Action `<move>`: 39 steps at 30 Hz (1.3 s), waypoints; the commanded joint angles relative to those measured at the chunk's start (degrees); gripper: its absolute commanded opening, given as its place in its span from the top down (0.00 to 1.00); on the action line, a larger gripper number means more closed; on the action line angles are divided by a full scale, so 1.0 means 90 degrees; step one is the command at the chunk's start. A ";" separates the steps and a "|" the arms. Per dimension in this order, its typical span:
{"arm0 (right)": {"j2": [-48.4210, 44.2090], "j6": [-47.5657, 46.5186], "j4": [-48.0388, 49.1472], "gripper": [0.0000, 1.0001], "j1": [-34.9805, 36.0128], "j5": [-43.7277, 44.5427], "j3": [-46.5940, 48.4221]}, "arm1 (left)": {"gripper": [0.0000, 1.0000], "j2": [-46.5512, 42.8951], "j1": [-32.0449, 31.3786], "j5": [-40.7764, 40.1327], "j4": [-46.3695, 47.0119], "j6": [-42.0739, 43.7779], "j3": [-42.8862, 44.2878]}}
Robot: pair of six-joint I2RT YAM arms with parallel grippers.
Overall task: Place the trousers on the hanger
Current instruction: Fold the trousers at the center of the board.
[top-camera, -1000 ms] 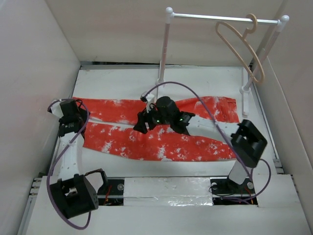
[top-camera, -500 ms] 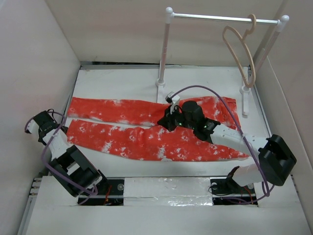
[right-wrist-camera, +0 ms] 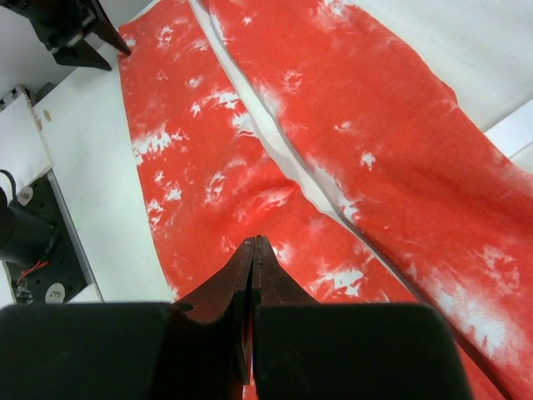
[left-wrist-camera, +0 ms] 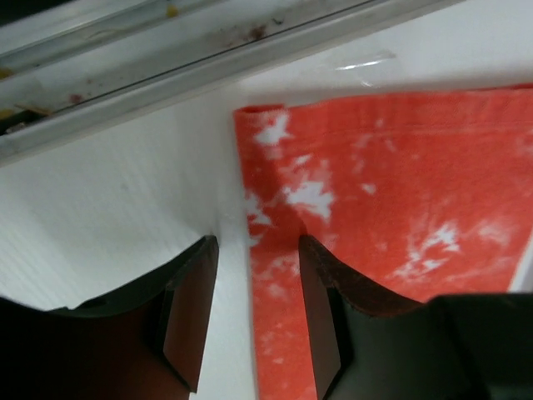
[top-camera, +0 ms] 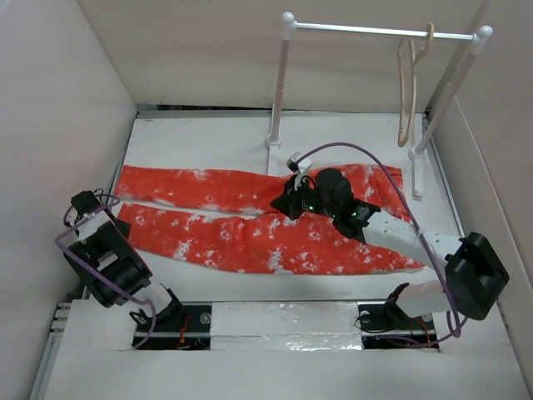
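Note:
The orange-red trousers [top-camera: 250, 237] lie flat on the white table, legs stretching left and waist to the right. My left gripper [top-camera: 102, 214] is at the near leg's cuff [left-wrist-camera: 350, 167]. In the left wrist view it [left-wrist-camera: 256, 243] stands open, straddling the cuff's edge, one finger over cloth and one over bare table. My right gripper [top-camera: 289, 205] is well above the crotch area. In the right wrist view it [right-wrist-camera: 256, 242] is shut, tips over the near leg [right-wrist-camera: 208, 167], and no cloth shows between them. The beige hanger [top-camera: 405, 92] hangs edge-on from the rail.
The white two-post rail stand [top-camera: 283, 79] stands at the back of the table. A metal channel [left-wrist-camera: 208, 62] runs along the table edge close to the left of the cuff. White walls enclose the left, back and right. My left gripper [right-wrist-camera: 71, 29] shows in the right wrist view.
My right gripper shifted right from the legs' middle to the crotch and shut. The left arm swung out left, then returned to the cuff. The hanger swung edge-on.

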 commanded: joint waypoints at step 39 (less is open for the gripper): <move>-0.3636 0.2048 -0.2743 0.55 -0.5358 0.3224 -0.2772 | 1.00 -0.6755 -0.2192 0.3019 0.0679 -0.0603 0.0149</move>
